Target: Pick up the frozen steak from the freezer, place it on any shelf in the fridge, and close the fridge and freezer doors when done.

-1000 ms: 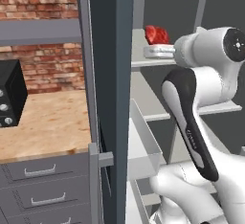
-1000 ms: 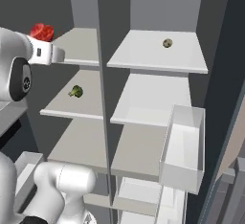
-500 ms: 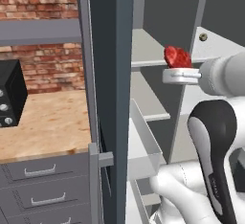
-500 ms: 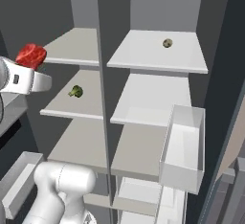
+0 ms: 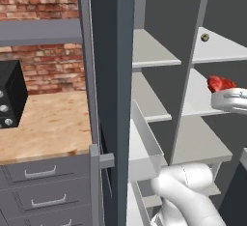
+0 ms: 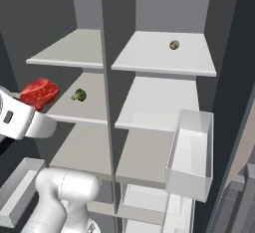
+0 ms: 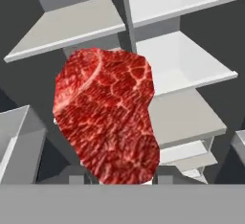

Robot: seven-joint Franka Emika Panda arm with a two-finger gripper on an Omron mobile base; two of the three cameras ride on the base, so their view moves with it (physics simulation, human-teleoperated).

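Status: pick is done. frozen steak (image 7: 107, 115) is clamped in the gripper (image 6: 31, 108), out of the freezer (image 6: 69, 62) and hanging in open air in front of the unit. Fingers themselves are covered by the meat in the hand view, so the jaw gap can't be read directly, but the steak rides on the end of the hand in both base views, so I judge it a firm hold.

Left to do: carry it over to the fridge (image 6: 164, 58), set it on a shelf (image 6: 159, 102), let go, then shut both doors. None of that has started as far as the pictures show.

Relative to the gripper: freezer shelves sit ahead and just to one side; the wider fridge boards lie ahead and across the centre divider. A small green item (image 6: 78, 95) sits on the freezer shelf just beyond the steak. A small olive-brown ball (image 6: 174, 44) is on the top fridge board, well above and away.

Hard to see:
- fingertips, hidden by steak
- freezer door (image 5: 108, 99) is cut off top and bottom, blocks much of the left base view
- fridge door, only an edge and a white door bin (image 6: 191, 152) visible
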